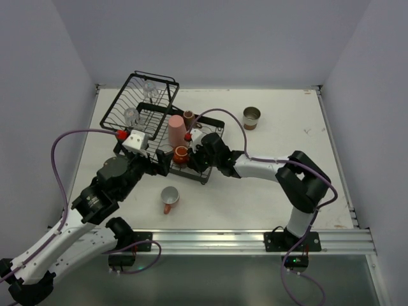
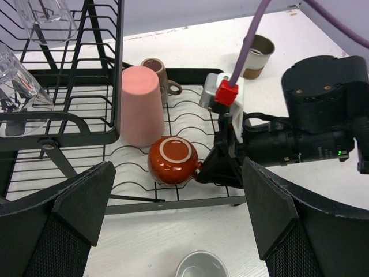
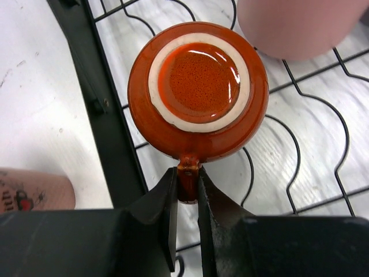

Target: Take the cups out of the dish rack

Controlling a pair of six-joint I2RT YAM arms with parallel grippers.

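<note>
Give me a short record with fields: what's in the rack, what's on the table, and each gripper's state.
Dish rack tray: orange-red mug upside down, pink tumbler, small brown cup
Its basket: two clear glasses
On table: pink mug, cream-and-brown cup
Right gripper: shut on orange-red mug's handle
Left gripper: open, holding nothing

No text can be read; print on the pink mug (image 3: 31, 191) is blurred.

Inverted orange-red mug (image 2: 173, 158) on dish rack (image 2: 173, 203), right gripper (image 2: 203, 173) at handle.
</note>
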